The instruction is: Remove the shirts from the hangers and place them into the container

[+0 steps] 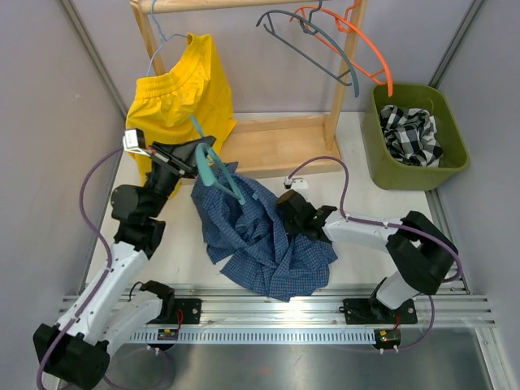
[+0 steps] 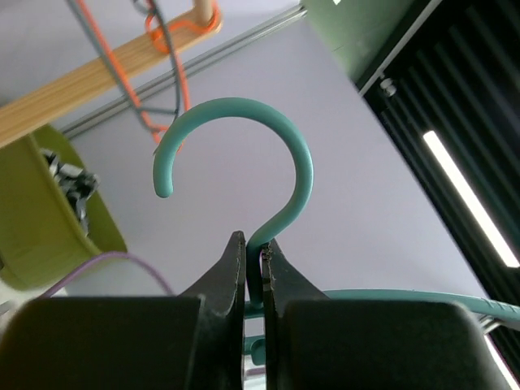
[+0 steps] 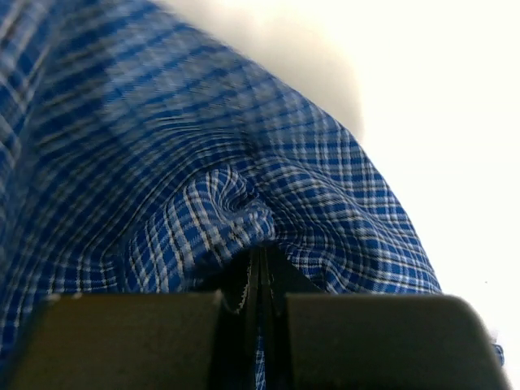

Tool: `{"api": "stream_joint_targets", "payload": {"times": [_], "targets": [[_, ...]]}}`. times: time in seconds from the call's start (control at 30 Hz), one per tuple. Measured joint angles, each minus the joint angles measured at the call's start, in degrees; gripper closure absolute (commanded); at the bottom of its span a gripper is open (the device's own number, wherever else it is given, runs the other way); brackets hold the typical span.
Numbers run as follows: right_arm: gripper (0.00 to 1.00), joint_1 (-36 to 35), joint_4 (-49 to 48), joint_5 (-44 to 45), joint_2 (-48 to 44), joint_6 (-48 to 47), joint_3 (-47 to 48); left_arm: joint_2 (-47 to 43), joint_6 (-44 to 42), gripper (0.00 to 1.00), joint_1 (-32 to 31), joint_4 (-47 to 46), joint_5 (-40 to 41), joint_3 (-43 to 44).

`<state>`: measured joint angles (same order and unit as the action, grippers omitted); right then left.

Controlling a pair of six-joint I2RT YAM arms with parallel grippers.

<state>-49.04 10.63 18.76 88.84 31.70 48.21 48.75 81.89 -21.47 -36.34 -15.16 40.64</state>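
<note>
Counting two shirts, four hangers, one container. Clamping the teal hanger (image 2: 244, 110) just below its hook with the left gripper (image 2: 253, 244), jaws shut on the stem. Pinching a fold of the blue checked shirt (image 1: 268, 244) with the right gripper (image 3: 260, 260), jaws closed on cloth. Showing that shirt crumpled mid-bench (image 1: 183, 264) toward the near edge, and the plaid shirt (image 1: 410, 134) bundled inside the olive container (image 1: 406, 175) at the far right corner. Showing the grey hanger (image 1: 355, 81) and orange hanger (image 1: 382, 69) on the wooden rail (image 1: 236, 5), and a pale hanger (image 1: 160, 49) carrying a yellow garment (image 1: 183, 89).
</note>
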Motion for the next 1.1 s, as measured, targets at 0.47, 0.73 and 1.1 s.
{"api": "stream_joint_targets", "payload": {"times": [0.47, 0.73, 1.1], "targets": [[0.72, 0.0, 2.4, 0.8, 1.0, 0.0, 0.5, -4.2, -7.1, 1.0, 13.0, 17.8, -12.7, 10.9], [0.01, 0.0, 8.9, -0.4, -22.0, -6.1, 3.8, -13.7, -36.6, 1.0, 13.0, 51.3, -0.3, 16.0], [0.0, -0.1, 13.4, -7.8, -40.9, -10.8, 9.8, -7.9, -52.5, 1.0, 13.0, 60.3, 2.2, 8.5]]}}
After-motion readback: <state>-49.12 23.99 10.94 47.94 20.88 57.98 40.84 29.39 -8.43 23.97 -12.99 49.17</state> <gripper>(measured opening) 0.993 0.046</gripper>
